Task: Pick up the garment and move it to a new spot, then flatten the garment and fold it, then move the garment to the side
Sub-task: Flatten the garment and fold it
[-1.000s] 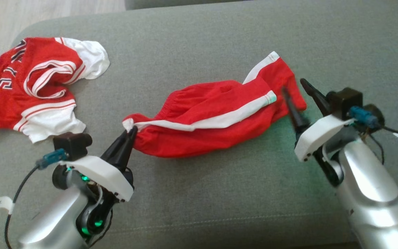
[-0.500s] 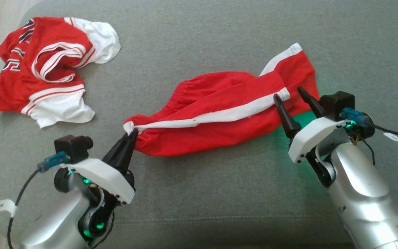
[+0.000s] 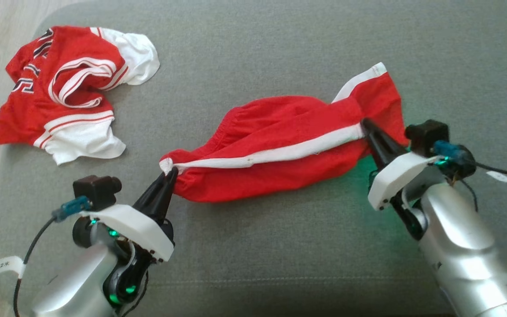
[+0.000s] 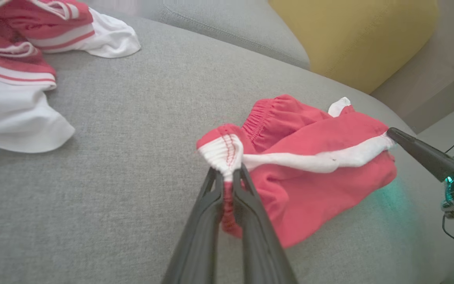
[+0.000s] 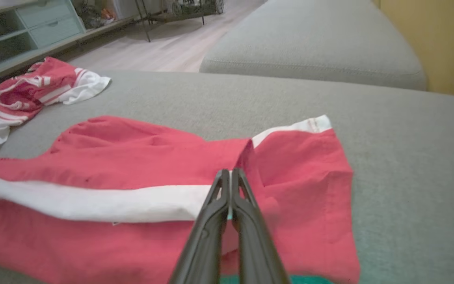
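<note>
Head view: the right gripper, whose two dark fingers stood apart astride the leg end of the red fabric shorts with a white side stripe half a second ago, now has its fingers brought together on the cloth where the stripe meets the leg hem. The right wrist view confirms this: the fingers meet with red fabric bunched around their tips. The left gripper is unchanged, clamped on the white gathered end of the waistband. The shorts lie rumpled across the middle of the grey upholstered sofa cushion, stretched loosely between the two grippers and well apart from the crumpled red and white jersey at the far left. With both ends of the stripe secured, the garment appears ready to be lifted or drawn taut for flattening; folding has not yet begun.
</note>
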Controlling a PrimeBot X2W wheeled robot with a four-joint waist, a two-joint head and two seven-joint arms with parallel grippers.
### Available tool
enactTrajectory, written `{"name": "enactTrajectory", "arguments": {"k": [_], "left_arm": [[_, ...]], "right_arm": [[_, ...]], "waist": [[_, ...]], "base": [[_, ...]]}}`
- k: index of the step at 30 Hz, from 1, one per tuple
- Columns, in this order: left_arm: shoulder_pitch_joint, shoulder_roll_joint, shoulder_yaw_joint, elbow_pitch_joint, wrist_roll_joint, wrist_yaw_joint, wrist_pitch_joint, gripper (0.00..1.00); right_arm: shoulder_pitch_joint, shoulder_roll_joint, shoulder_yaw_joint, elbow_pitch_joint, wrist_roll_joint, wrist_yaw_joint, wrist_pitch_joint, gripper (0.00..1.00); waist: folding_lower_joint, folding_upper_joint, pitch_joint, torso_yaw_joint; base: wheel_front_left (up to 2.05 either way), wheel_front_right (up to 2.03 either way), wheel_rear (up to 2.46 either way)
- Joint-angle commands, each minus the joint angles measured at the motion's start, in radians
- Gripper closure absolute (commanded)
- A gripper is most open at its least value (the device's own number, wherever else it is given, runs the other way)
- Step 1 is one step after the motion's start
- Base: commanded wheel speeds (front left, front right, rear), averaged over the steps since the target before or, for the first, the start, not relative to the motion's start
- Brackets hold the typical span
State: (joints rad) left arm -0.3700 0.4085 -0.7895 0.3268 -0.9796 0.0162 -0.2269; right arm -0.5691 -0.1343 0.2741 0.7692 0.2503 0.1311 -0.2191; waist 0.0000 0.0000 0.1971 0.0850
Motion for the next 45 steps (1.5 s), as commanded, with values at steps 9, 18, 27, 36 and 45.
{"name": "enactTrajectory", "arguments": {"k": [9,18,27,36,45], "left_arm": [[-0.182,0.012,0.077,-0.107,-0.036,-0.087,0.064,1.00],[-0.624,-0.002,0.113,0.006,0.011,-0.135,0.142,1.00],[-1.075,-0.044,0.142,0.261,0.262,-0.133,-0.028,1.00],[-1.081,-0.093,0.401,0.012,0.599,-0.136,-0.035,1.00],[-0.709,-0.039,0.266,-0.006,0.541,-0.147,-0.035,1.00]], "right_arm": [[-0.068,-0.076,-0.075,-0.268,0.090,0.000,-0.010,1.00],[-0.367,-0.093,-0.157,-0.333,0.062,0.000,0.091,1.00],[-0.773,-0.056,-0.253,-0.210,-0.111,0.000,-0.005,1.00],[-0.873,0.029,-0.345,-0.357,-0.259,0.000,-0.042,1.00],[-0.514,0.067,-0.239,-0.329,-0.178,0.000,-0.042,1.00]], "waist": [[0.0000,0.0000,-0.034,-0.062],[0.0000,0.0000,0.060,-0.143],[0.0000,0.0000,0.260,-0.211],[0.0000,0.0000,0.440,-0.239],[0.0000,0.0000,0.435,-0.226]], "base": [[0.00,0.00,0.00],[0.00,0.00,0.00],[0.00,0.00,0.00],[0.00,0.00,0.00],[0.00,0.00,0.00]]}}
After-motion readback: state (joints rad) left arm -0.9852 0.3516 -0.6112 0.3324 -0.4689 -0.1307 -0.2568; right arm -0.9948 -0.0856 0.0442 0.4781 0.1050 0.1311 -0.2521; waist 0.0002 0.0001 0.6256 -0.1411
